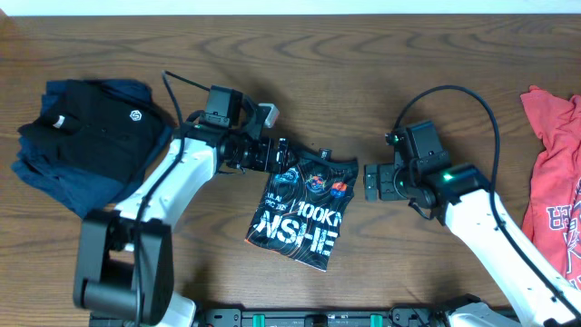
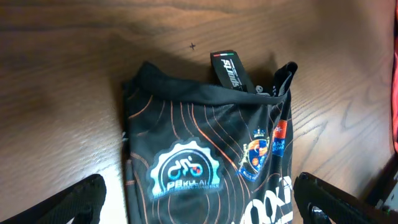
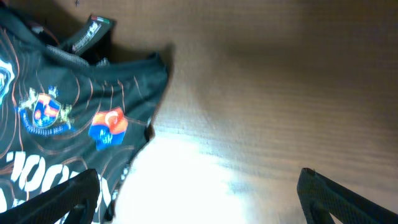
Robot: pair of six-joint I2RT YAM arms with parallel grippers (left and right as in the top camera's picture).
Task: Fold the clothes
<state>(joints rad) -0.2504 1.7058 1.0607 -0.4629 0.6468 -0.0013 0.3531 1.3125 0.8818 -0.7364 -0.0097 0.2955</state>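
Closest to me, the left gripper has its jaws spread wide with nothing in them, hanging over the neck end of the jersey. The right gripper is the same, jaws parted and empty, mostly above bare table just beside the jersey's right edge.

The jersey lies mid-table between the two arms, folded into a compact packet with the white lettering at the end nearest me. I read it as thin, slick sports fabric: light, limp, no stiffness to hold a crease, and I expect the layers to slide over each other. So no pushing flat across it, which I think would skew the stack.

If another fold is needed, I'd pinch at the edges, each corner clamped through every layer at once, and lift both sides level. The neck end looks lumpy, with a rolled rim and a black tag sticking out, so that is poor purchase. The smoother side edges look better.

Further out, a black polo sits piled at the far left and a red T-shirt lies at the far right, both well apart from the jersey.
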